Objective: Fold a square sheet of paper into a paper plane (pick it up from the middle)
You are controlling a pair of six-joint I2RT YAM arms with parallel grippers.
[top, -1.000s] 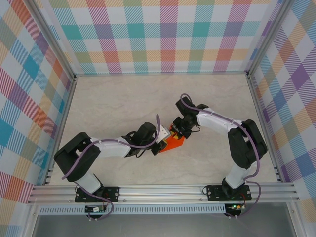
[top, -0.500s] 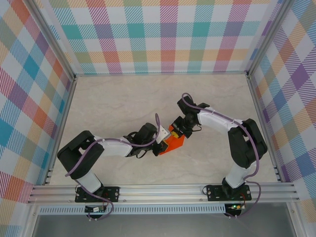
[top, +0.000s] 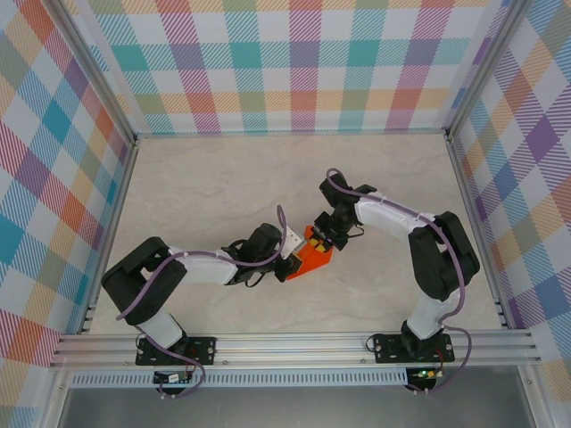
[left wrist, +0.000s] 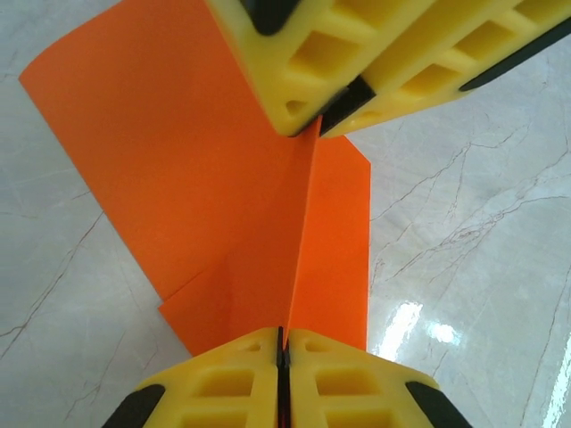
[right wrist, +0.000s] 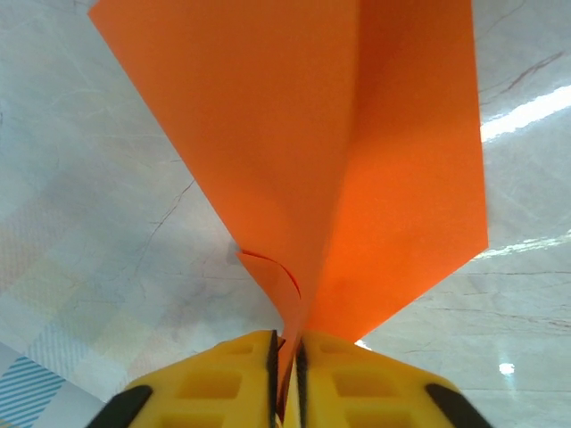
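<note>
Paper plane [left wrist: 223, 196] clamped: left tool [left wrist: 284, 337], right tool [right wrist: 285, 343]

The left arm [top: 201, 264] reaches from its near-left base, its elbow bent out to the left and its forearm lying low toward the middle. The left gripper [left wrist: 283, 357] has its jaws pressed together on the raised crease of the orange paper [left wrist: 223, 205]. The right arm [top: 401, 218] rises from its near-right base, folds at the right and stretches left. The right gripper [right wrist: 285, 357] faces the left one from the far right, its jaws likewise closed on the same crease, near the left gripper but apart from it.
</note>
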